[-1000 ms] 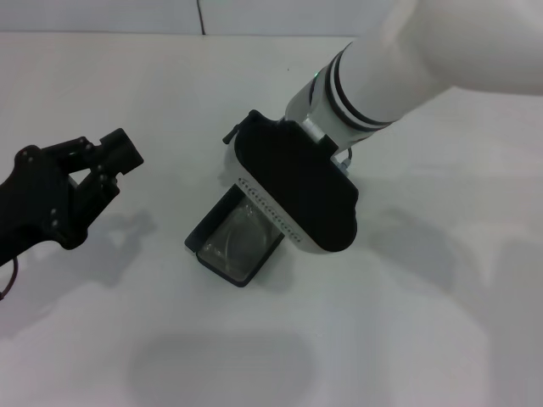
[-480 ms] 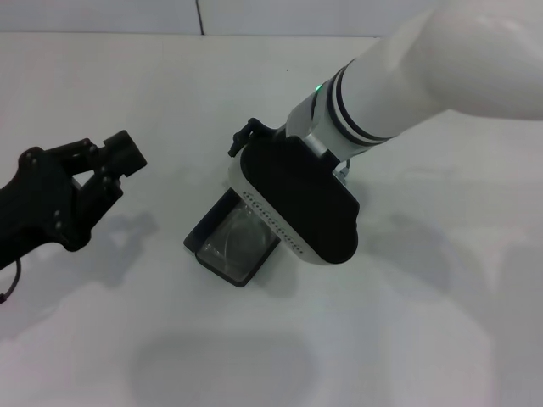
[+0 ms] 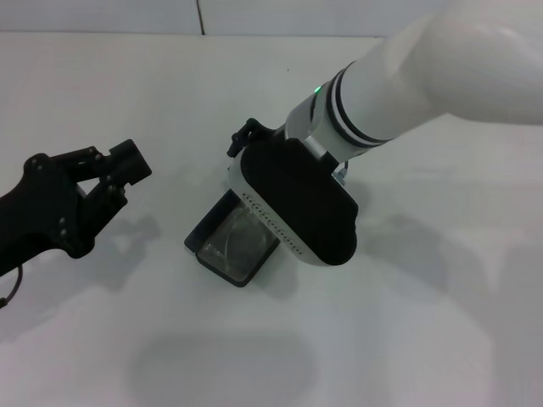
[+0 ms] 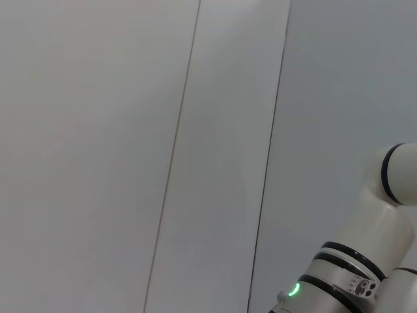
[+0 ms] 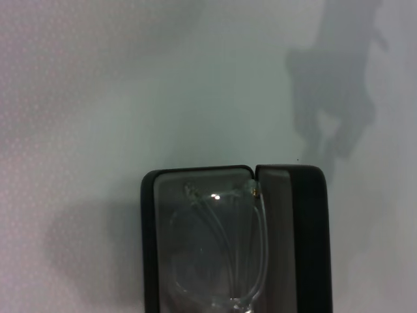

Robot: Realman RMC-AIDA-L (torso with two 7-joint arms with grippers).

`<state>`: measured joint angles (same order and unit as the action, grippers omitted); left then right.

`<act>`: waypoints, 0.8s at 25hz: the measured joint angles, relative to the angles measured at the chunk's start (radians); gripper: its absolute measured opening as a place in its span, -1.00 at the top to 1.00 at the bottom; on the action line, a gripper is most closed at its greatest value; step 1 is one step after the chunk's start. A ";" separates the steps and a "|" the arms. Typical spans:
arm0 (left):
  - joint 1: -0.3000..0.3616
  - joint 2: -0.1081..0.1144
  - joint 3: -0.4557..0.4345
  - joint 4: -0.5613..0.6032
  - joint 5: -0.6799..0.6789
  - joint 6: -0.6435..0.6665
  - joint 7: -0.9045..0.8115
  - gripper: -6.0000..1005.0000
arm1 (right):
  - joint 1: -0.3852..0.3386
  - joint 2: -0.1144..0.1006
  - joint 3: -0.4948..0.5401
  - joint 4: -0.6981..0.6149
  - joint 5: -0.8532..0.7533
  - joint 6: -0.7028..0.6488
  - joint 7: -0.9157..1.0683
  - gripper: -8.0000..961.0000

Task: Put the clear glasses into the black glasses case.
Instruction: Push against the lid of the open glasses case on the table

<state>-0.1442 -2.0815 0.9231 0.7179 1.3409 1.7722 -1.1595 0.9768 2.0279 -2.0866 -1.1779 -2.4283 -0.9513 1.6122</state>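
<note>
Black and hinged open, the black glasses case (image 3: 231,246) lies on the white surface (image 3: 407,339) at the centre of the head view, and we see the clear glasses (image 5: 218,251) already lying folded in its grey-lined tray, one arm against the hinge side. We judge the placing step done, with only closing the lid possibly left. Our right arm hangs over the case, its wrist housing hiding the right gripper, so we cannot tell whether that gripper is open or what, if anything, it holds. We keep the left gripper (image 3: 109,170) at the left of the frame, well apart from the case, its fingers slightly parted and holding nothing, out of the working arm's way.
</note>
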 joint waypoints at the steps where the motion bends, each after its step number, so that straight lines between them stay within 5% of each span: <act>1: 0.000 0.000 0.000 0.000 0.000 0.000 0.000 0.71 | -0.004 0.000 0.000 0.000 0.000 0.005 0.000 0.17; 20: 0.000 -0.002 -0.003 0.000 0.000 0.005 -0.001 0.71 | -0.016 0.000 -0.001 0.011 -0.009 0.033 0.001 0.37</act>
<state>-0.1438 -2.0832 0.9204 0.7179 1.3413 1.7770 -1.1606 0.9610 2.0277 -2.0877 -1.1669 -2.4370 -0.9183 1.6127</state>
